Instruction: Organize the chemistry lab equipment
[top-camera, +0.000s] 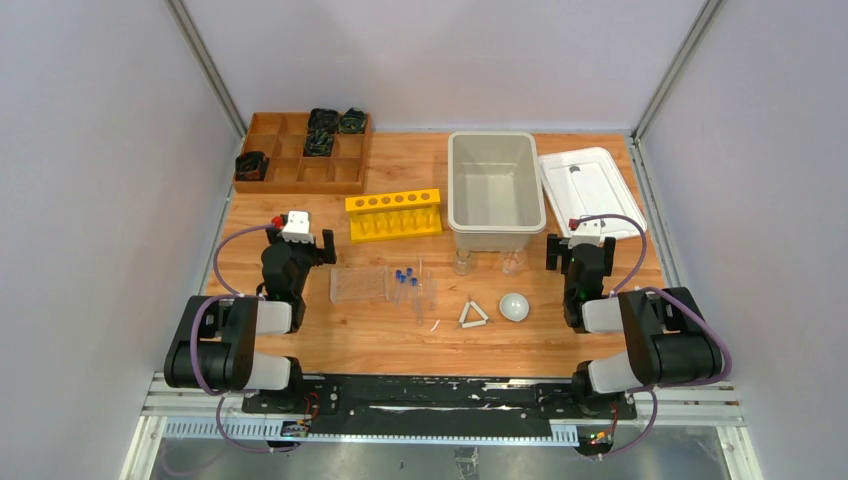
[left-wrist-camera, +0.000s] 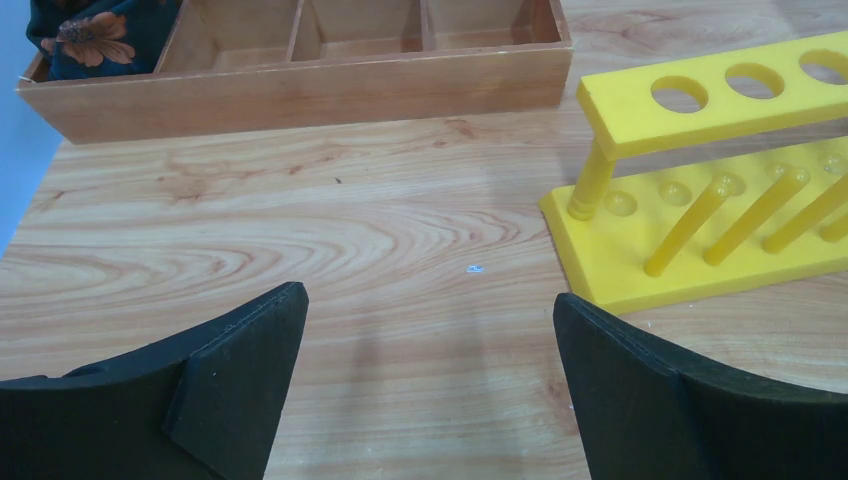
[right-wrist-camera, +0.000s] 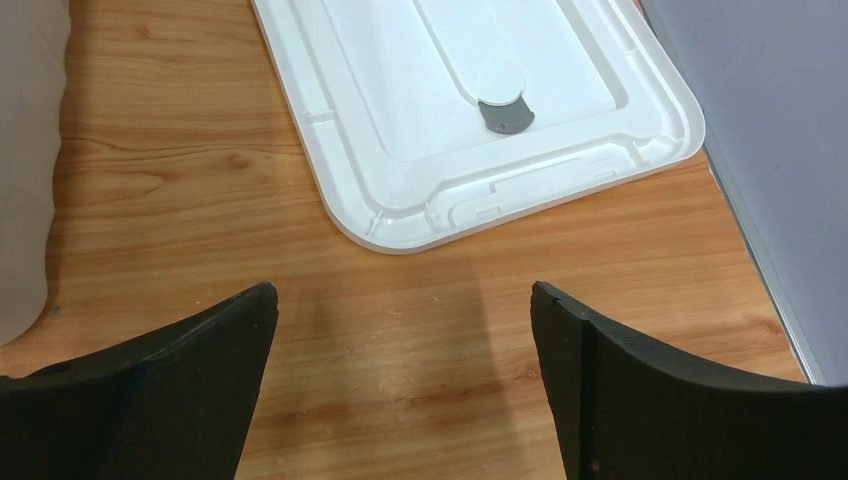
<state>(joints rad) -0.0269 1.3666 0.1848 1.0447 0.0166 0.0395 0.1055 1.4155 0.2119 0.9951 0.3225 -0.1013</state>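
In the top view a clear plastic tube rack lies mid-table. Small clear tubes with blue caps lie right of it. Two small clear glass beakers stand before the bin. A white triangle frame and a white round dish lie near the front. My left gripper is open and empty over bare wood, left of the rack. My right gripper is open and empty, right of the beakers.
A yellow six-hole rack stands behind the tubes. A wooden compartment tray with black items sits back left. A white bin stands centre back, its lid beside it at right. Grey walls enclose the table.
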